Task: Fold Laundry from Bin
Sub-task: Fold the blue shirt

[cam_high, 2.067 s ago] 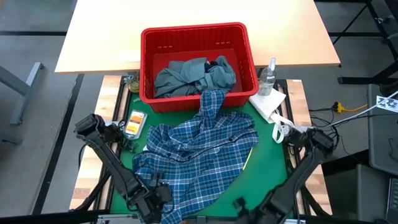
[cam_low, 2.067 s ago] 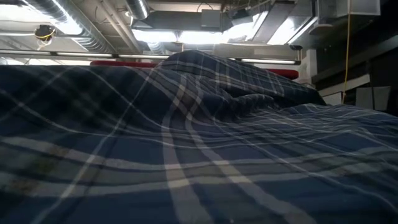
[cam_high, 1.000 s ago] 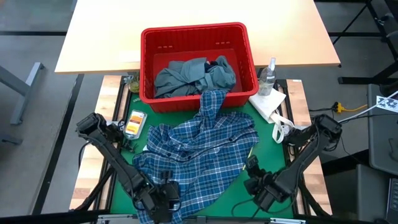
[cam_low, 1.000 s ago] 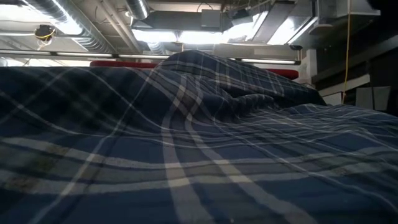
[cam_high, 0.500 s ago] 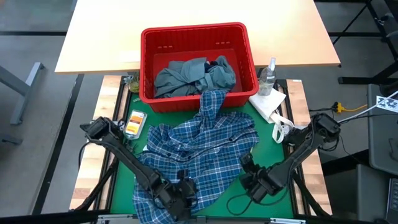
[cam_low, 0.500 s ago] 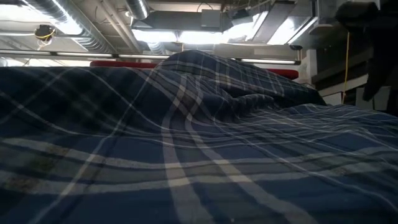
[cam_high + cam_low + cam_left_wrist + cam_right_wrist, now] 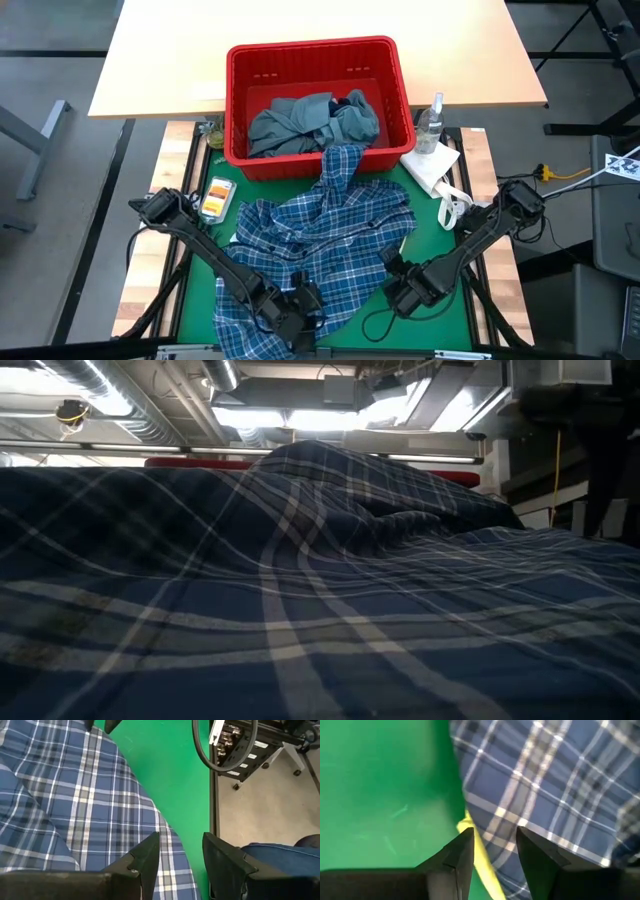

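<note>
The blue-white plaid shirt (image 7: 320, 235) lies spread and crumpled on the green mat (image 7: 440, 240), one sleeve (image 7: 342, 165) hanging up against the near wall of the red bin (image 7: 240, 100). In the bin lie a grey-blue garment (image 7: 300, 122) and a dark navy one (image 7: 345, 102). A yellow strip (image 7: 481, 857) peeks out from under the shirt's right edge. My left gripper (image 7: 316, 299) is open over the shirt's near edge (image 7: 170, 845). My right gripper (image 7: 388, 263) is open just above the shirt's right edge (image 7: 492, 827). In the low view the shirt (image 7: 300, 610) fills the lower part of the picture.
A spray bottle (image 7: 432, 122) and a white paper towel (image 7: 432, 166) stand to the right of the bin. An orange packet (image 7: 215, 197) lies at the mat's left edge. A black cable (image 7: 375, 322) loops on the mat near the front.
My left gripper has gone toward the table's right along the near edge and sunk over the shirt's near edge. My right gripper has gone toward the shirt's right edge and down, rolling a little. Both stay open. The shirt has kept still.
</note>
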`<move>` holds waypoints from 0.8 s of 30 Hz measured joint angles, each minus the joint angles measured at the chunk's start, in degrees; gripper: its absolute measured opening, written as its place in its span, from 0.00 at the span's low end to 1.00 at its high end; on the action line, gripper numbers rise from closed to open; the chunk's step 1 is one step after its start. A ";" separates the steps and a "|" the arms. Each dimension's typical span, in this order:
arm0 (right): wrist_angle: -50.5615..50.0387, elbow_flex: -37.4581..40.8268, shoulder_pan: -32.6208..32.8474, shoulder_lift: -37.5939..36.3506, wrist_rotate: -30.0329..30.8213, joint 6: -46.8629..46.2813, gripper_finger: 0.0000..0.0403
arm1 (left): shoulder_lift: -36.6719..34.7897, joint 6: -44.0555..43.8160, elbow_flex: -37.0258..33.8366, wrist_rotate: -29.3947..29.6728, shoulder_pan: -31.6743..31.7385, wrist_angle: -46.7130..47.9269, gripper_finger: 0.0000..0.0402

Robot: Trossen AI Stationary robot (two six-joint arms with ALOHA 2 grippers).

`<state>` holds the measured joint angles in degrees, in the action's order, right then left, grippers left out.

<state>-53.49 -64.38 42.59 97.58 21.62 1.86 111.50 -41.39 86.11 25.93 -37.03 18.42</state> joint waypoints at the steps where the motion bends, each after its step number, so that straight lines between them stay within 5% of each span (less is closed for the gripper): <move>1: 0.01 0.00 0.00 0.02 -0.25 0.10 0.37 | -0.01 0.00 0.00 -0.01 0.02 0.05 0.36; 17: -0.49 0.00 0.02 3.90 1.41 2.91 0.13 | -0.01 -0.17 0.00 0.48 0.43 -0.13 0.36; 24: 0.10 -0.13 0.00 3.90 7.02 2.63 0.02 | 0.00 -0.36 0.00 0.46 0.48 -0.09 0.36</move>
<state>-53.40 -64.51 42.59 101.48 28.64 4.49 111.50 -41.75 86.11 26.39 -36.56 18.33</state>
